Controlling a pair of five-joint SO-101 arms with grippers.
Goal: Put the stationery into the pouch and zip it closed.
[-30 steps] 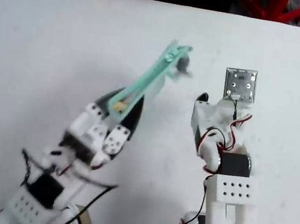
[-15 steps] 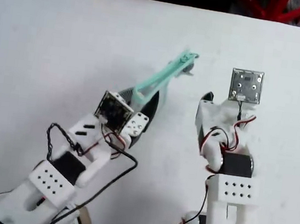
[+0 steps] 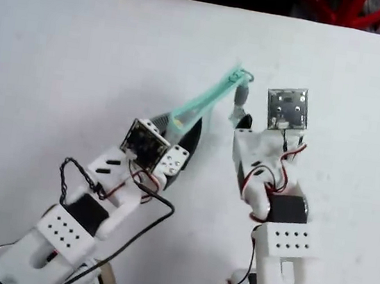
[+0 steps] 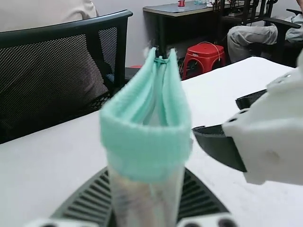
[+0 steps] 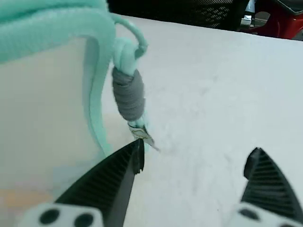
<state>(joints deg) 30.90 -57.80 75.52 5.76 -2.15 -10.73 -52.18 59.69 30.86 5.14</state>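
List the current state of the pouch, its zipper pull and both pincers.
left pincer: shut on the pouch.
pouch: held at one end, mouth looks unzipped.
zipper pull: hanging loose at the pouch's far end, ungripped.
right pincer: open, close beside the zipper pull.

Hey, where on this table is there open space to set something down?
Bare table runs left of the left arm and along the far edge; another bare stretch lies right of the right arm. It is crowded in the middle, where the left tool grips the pouch and the open right tool sits at its zipper pull.
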